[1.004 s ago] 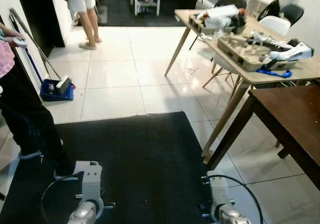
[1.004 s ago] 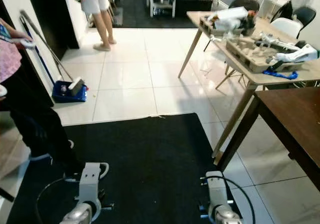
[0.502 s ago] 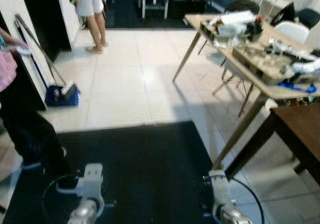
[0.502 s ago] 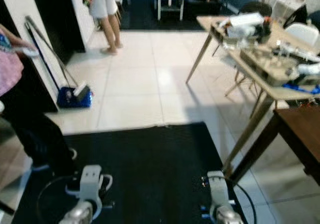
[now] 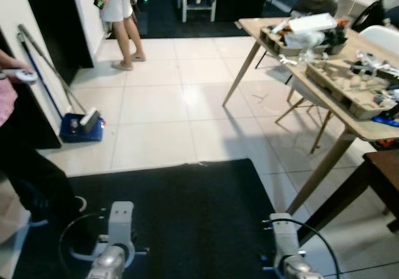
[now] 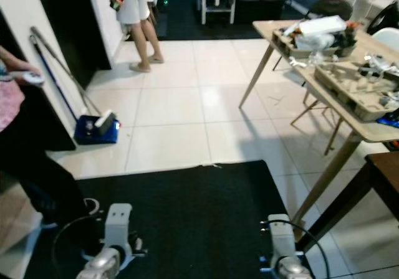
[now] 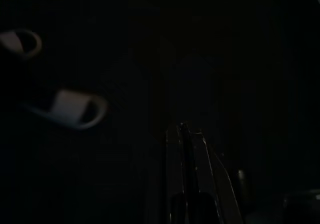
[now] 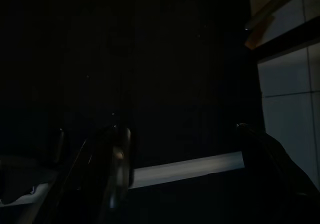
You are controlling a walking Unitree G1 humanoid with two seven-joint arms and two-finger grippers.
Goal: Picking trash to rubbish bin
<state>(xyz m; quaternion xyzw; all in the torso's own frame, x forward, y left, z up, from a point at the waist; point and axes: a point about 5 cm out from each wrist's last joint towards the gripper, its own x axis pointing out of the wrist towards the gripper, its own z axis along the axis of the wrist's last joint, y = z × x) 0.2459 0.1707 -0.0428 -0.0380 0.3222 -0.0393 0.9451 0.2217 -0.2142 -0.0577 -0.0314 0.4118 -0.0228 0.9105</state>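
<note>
Nothing is picked up yet: your likeliest trash sits in the blue dustpan (image 5: 80,129) at mid-left of the frame, well apart (no bin identified). Both arms hang idle at bottom; left gripper (image 7: 186,184) and right gripper (image 8: 175,169) finger states cannot be told in the dark.

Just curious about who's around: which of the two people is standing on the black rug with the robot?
The person in dark trousers at the left edge, feet on the rug. The other person stands far off on the white tiles by the doorway.
</note>
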